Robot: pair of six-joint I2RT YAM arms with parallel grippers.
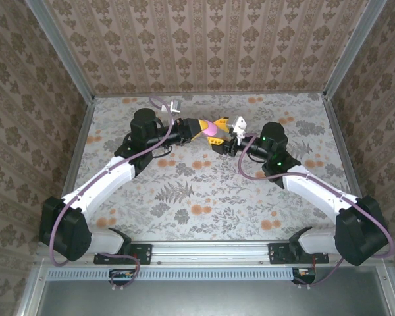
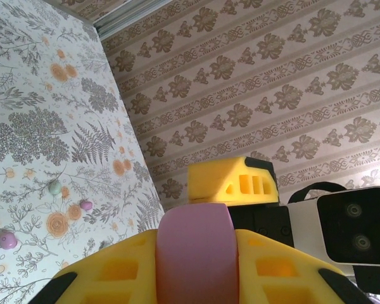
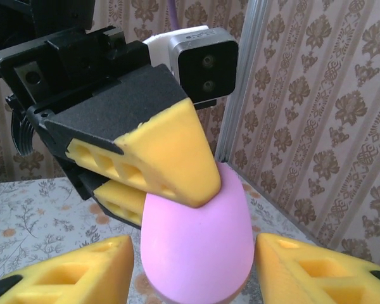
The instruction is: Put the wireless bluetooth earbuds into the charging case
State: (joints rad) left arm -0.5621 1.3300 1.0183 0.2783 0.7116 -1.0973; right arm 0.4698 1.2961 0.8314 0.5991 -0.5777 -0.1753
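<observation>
While the left gripper (image 2: 193,269) is clamping the pink case (image 3: 196,234) in midair, the right gripper (image 3: 196,282) is straddling it, jaws part-open, not gripping. Beyond, two purple earbuds (image 2: 7,239) are lying on the table (image 2: 38,126). An off-centre squeeze risks twisting the case out of that hold.

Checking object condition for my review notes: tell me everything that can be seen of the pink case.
The pink case is a smooth, matte-looking oval, plastic by its look, evenly pink, with no seam, lid gap or marking visible. It is held off the table, clamped near one end between the left gripper's yellow fingers, its rounded free end pointing toward the right gripper. That gripper's fingers flank it closely; whether they touch it cannot be told.
</observation>
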